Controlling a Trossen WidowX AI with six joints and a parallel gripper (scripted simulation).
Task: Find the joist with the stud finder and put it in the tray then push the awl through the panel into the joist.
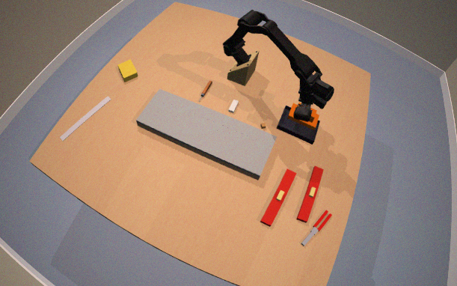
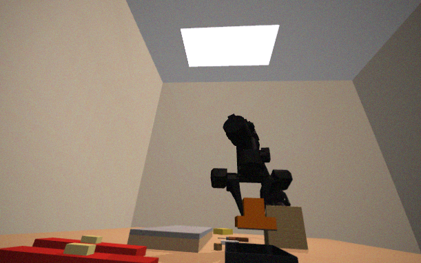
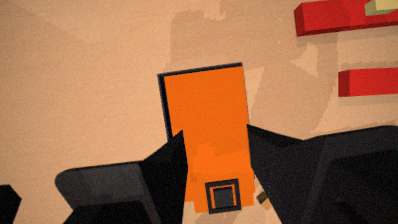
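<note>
My gripper [image 1: 304,112] [image 2: 253,206] [image 3: 211,129] is shut on the orange stud finder [image 1: 313,119] [image 2: 255,217] [image 3: 210,110]. It holds it just above the dark tray [image 1: 292,131] [image 2: 259,255], whose rim [image 3: 163,102] shows around the stud finder in the wrist view. The grey floor panel [image 1: 205,134] [image 2: 173,231] lies in the middle of the board. The awl [image 1: 206,90] [image 2: 235,238], with a brown handle, lies behind the panel on the board.
A tan arm base [image 1: 244,69] [image 2: 286,227] stands at the back. A white block [image 1: 233,105], a small brown cube [image 1: 263,126] [image 2: 218,246], a yellow block [image 1: 127,70], a grey strip [image 1: 84,118], two red levels [image 1: 278,196] [image 1: 310,192] [image 3: 345,15] and red-handled pliers [image 1: 316,224] lie around.
</note>
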